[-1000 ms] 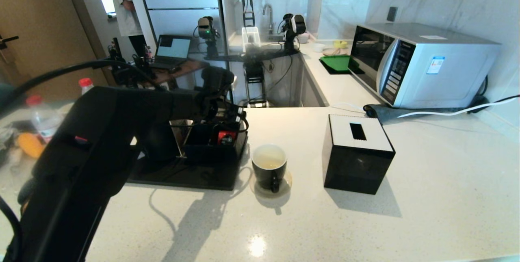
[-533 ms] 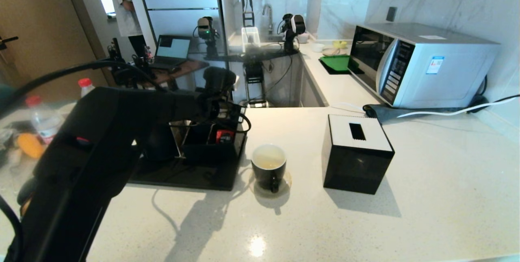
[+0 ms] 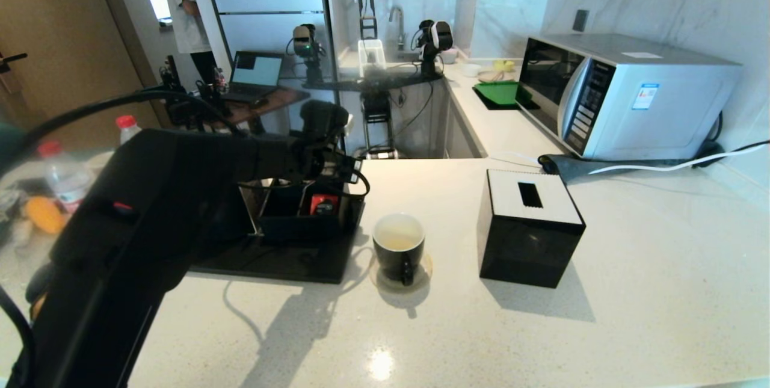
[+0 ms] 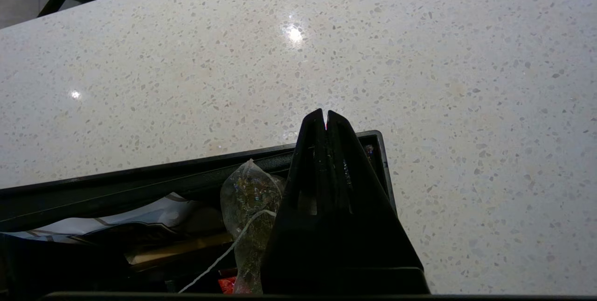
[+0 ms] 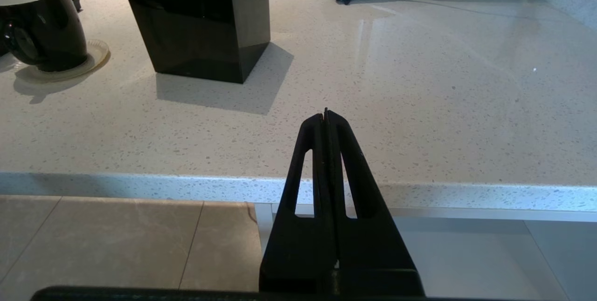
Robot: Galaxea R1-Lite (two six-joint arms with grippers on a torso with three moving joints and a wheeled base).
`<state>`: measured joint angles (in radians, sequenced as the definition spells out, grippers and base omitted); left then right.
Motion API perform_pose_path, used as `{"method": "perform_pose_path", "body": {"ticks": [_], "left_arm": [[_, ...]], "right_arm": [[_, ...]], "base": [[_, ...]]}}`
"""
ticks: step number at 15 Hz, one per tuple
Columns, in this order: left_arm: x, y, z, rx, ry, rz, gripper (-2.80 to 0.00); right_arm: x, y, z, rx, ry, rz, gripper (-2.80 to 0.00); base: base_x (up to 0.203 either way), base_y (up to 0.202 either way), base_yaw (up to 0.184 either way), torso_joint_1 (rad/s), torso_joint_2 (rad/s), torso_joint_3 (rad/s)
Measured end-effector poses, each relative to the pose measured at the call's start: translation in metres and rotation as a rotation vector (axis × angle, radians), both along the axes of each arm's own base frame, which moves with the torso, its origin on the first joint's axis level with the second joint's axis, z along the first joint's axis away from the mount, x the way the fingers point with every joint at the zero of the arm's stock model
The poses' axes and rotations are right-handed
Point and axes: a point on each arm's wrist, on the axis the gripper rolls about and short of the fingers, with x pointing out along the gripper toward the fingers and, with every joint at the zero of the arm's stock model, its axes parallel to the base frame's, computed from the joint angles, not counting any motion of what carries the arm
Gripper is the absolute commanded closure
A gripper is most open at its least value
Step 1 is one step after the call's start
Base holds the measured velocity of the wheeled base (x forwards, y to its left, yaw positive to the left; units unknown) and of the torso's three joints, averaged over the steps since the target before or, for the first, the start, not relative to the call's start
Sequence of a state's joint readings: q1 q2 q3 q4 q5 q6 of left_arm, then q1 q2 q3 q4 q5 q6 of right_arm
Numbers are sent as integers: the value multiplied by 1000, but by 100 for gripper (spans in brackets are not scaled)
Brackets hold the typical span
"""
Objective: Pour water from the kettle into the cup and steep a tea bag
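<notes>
Over the black organizer box (image 3: pixel 304 219), the left gripper (image 4: pixel 325 121) has just snapped closed beside the tea bag (image 4: pixel 249 198), probably pinching its string.

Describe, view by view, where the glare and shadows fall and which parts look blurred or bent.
Head view: a glare spot on the countertop, shadows running forward from the cup and the black tissue box, the bottles at far left blurred, straight edges bowed. Left wrist view: two highlights on the stone, and the closed left hand dark. Right wrist view: window glare streaks the counter.
</notes>
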<state>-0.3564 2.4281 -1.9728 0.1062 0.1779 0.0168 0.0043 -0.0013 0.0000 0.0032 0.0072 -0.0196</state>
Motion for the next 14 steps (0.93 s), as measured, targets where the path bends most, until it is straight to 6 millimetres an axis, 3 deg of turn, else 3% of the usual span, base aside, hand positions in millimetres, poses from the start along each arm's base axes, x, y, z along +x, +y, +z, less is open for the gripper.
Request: {"method": "perform_pose_path", "body": {"ticks": [9,14], "left_arm": [[-2,-7,-4,1,7,-17,0],[-5,-8,6,-7,-10,-18,0]], "right_arm": [[0,0,0,0,0,0,0],[0,0,0,0,0,0,0]], "base": [[0,0,0,0,0,0],[0,0,0,0,0,0]]}}
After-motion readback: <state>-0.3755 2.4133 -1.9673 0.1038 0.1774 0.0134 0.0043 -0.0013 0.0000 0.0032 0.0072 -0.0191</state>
